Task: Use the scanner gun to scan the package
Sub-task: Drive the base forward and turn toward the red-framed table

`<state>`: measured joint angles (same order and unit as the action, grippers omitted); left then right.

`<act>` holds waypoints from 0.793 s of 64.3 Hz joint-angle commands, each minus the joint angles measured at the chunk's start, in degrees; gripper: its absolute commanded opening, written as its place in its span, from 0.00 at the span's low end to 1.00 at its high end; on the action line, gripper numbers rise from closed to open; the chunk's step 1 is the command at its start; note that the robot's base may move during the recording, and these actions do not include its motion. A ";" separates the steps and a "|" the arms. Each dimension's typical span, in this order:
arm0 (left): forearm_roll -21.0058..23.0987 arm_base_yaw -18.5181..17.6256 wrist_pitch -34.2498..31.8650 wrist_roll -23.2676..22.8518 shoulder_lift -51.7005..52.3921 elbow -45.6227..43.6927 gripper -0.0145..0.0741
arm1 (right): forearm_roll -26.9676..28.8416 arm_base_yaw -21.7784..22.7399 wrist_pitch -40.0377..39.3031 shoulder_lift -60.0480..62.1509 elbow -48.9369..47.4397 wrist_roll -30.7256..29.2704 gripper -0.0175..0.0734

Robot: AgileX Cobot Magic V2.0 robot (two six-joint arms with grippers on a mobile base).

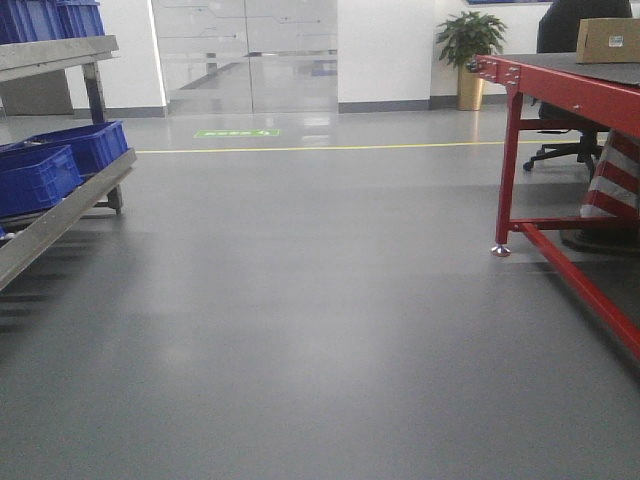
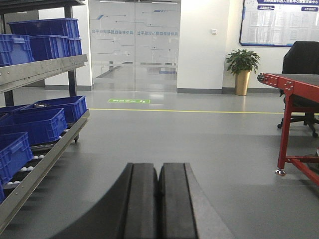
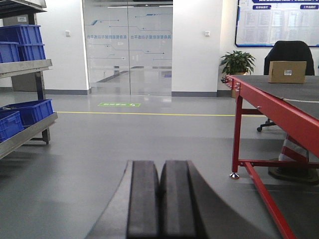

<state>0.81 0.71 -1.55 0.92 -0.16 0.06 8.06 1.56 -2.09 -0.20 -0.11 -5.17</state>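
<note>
The package, a plain tan cardboard box with a small white label, stands far off on the black top of the red-framed table; the front view catches it at the upper right. No scanner gun is in view. My left gripper is shut with nothing between its black fingers, pointing out over the grey floor. My right gripper is likewise shut and empty, well short of the table. Neither gripper shows in the front view.
A metal rack with several blue crates runs along the left. The red table's legs and lower bar reach toward me on the right. A black office chair, a potted plant and glass doors stand at the back.
</note>
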 commanded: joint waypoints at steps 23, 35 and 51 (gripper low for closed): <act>0.35 0.17 -0.82 -0.04 0.16 -0.06 0.04 | 0.06 -0.12 -1.39 0.20 0.11 0.09 0.01; 0.35 0.17 -0.82 -0.04 0.16 -0.06 0.04 | 0.06 -0.12 -1.39 0.20 0.11 0.09 0.01; 0.35 0.17 -0.82 -0.04 0.16 -0.06 0.04 | 0.06 -0.12 -1.39 0.20 0.11 0.09 0.01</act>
<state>0.81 0.71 -1.55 0.92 -0.16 0.06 8.06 1.56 -2.09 -0.20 -0.11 -5.17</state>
